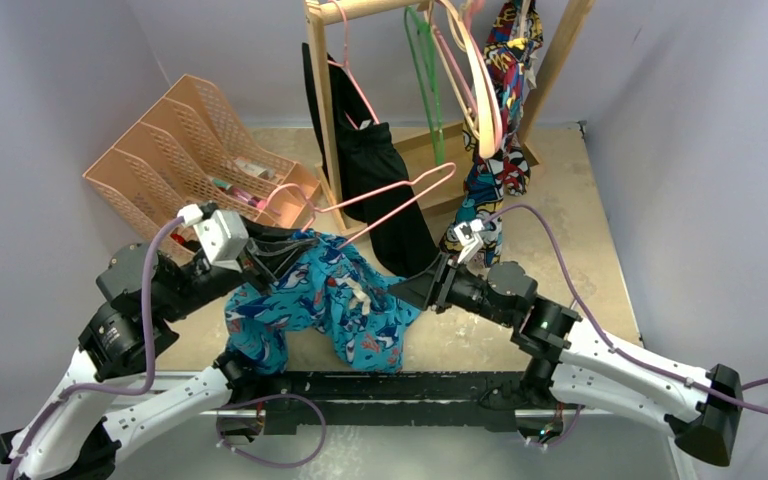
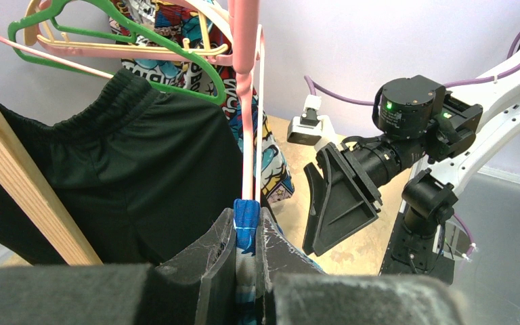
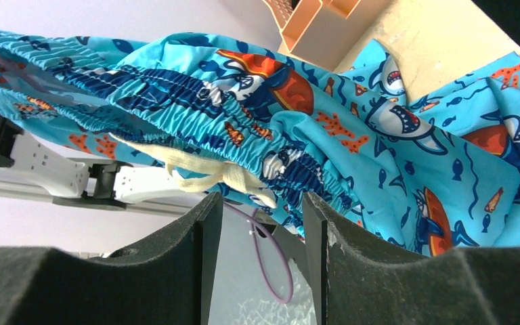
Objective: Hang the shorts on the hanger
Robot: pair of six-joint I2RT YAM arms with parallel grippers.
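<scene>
Two states: left gripper [image 2: 247, 233] pinches shorts [image 1: 332, 297] at hanger [image 1: 400, 189]; right gripper [image 3: 261, 211] parted.

Black garment [image 2: 142, 169] and wooden post [image 2: 20, 203] stand close beside the hanger [image 2: 246, 122]

Cloth, plastic and wood
The shorts [image 1: 330, 300] are soft printed cloth with a gathered waistband; the pink hanger [image 2: 246, 122] looks smooth plastic; the rack post [image 1: 318, 90] is bare matt wood.

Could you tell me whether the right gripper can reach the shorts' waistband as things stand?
Probably yes: the right gripper is open, and the waistband of the shorts hangs just ahead with nothing between.
</scene>
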